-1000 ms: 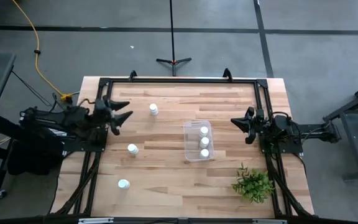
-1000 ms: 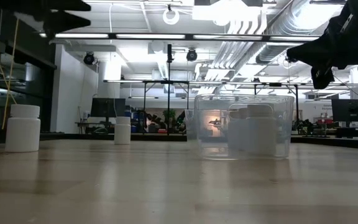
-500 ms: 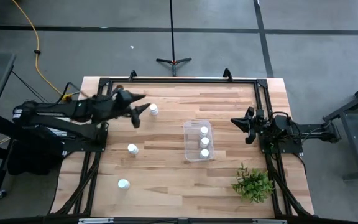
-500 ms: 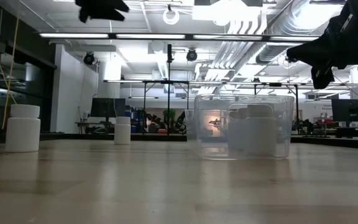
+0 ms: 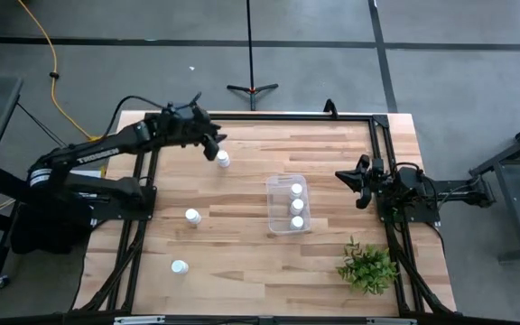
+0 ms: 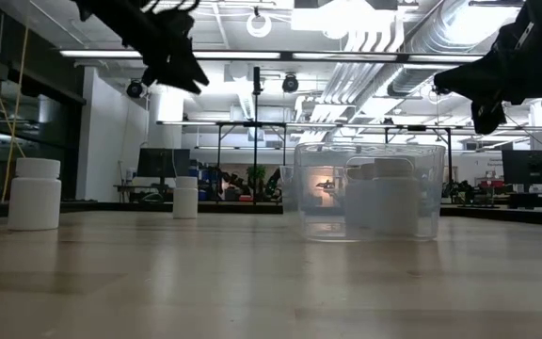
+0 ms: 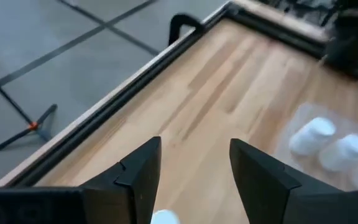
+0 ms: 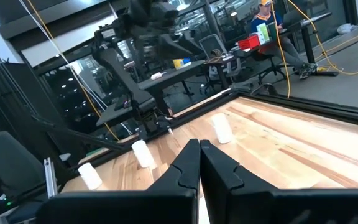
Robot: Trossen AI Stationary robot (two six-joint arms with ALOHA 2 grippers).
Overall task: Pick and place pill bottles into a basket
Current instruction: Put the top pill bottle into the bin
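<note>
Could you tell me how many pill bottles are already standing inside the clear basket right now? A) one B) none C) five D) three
D: the high view shows three white caps in a row inside the basket, the nearest to the far edge at, while three more pill bottles stand out on the table, one at.

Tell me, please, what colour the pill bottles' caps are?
White, like the pill bottles; clearest in the low view.
</note>
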